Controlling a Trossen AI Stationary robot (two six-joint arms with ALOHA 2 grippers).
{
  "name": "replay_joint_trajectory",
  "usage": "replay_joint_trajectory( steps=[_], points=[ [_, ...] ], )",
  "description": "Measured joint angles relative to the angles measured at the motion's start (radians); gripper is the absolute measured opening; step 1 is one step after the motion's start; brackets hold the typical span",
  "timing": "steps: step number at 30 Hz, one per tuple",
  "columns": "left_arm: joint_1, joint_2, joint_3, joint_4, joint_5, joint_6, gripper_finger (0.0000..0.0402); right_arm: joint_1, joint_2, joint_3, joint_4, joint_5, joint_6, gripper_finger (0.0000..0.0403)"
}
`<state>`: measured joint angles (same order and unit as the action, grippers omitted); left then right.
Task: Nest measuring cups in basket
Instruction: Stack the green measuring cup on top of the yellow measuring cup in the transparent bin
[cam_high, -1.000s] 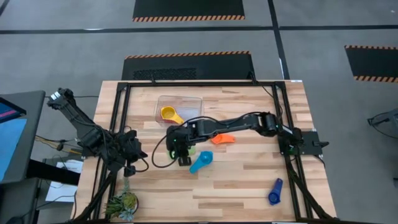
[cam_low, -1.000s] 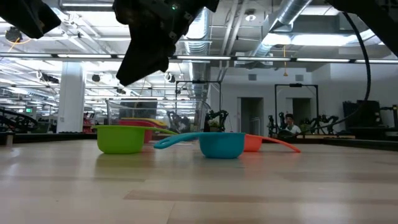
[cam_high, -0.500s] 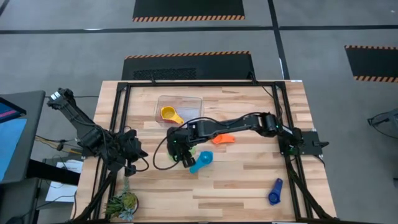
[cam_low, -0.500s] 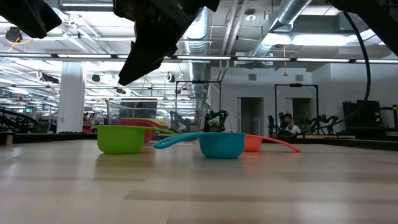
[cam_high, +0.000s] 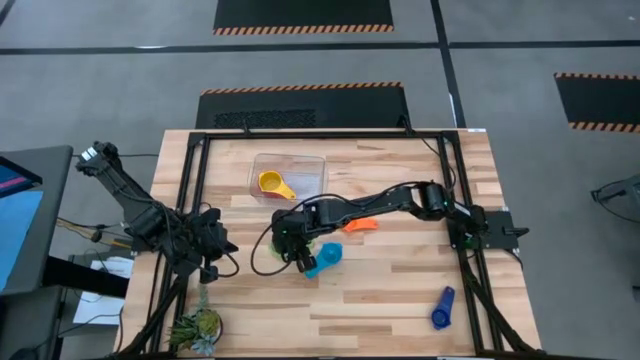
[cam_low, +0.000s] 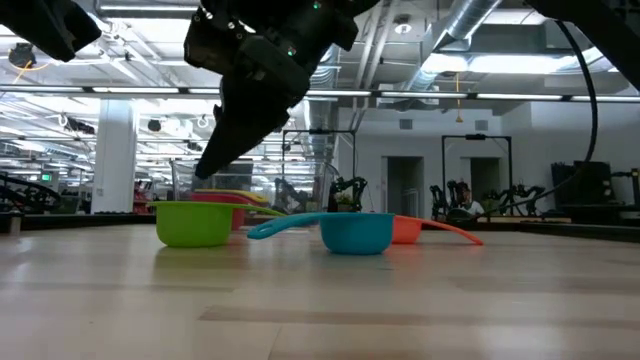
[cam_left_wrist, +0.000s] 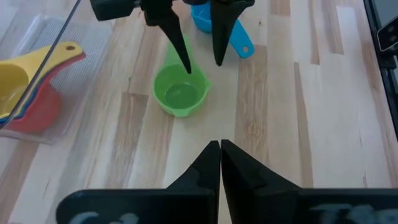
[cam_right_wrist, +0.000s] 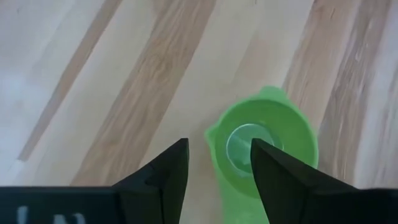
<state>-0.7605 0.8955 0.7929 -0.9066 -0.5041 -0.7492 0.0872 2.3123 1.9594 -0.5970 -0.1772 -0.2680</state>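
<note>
Right gripper hangs with fingers spread just above the green cup, one fingertip over its rim with part of the cup and a strip of bare wood showing under the gap between them. Just beside the gripper, on the side away from the basket, the light blue cup crowds its flank; the orange cup lies near, under the arm. The basket's clear wall, with yellow cup inside, stands near on the opposite side. Open tabletop stretches toward the blue cup, well apart. Left gripper, fingers pressed together, sits back at the table's edge.
</note>
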Motion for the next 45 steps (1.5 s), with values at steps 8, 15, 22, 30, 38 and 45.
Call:
replay_joint_trajectory(
  steps=[8, 15, 22, 30, 38, 45],
  points=[
    [0.0, 0.0, 0.0, 0.0, 0.0, 0.005, 0.0, 0.0, 0.0, -0.003, 0.014, -0.006, -0.083, 0.0194],
    [0.0, 0.0, 0.0, 0.0, 0.0, 0.004, 0.0, -0.004, 0.066, -0.002, 0.038, -0.031, -0.122, 0.0189],
    [0.0, 0.0, 0.0, 0.004, 0.0, -0.004, 0.0, 0.002, 0.085, 0.0, 0.061, -0.021, -0.107, 0.0181],
    [0.0, 0.0, 0.0, 0.003, 0.0, -0.005, 0.0, 0.0, 0.099, -0.002, 0.026, 0.006, -0.049, 0.0104],
    [0.0, 0.0, 0.0, -0.002, 0.0, 0.002, 0.0, 0.001, 0.08, 0.075, -0.061, 0.132, 0.044, 0.0016],
    [0.0, 0.0, 0.0, -0.003, -0.004, 0.005, 0.0, 0.002, -0.009, 0.276, -0.244, 0.362, 0.027, 0.0015]
  ],
)
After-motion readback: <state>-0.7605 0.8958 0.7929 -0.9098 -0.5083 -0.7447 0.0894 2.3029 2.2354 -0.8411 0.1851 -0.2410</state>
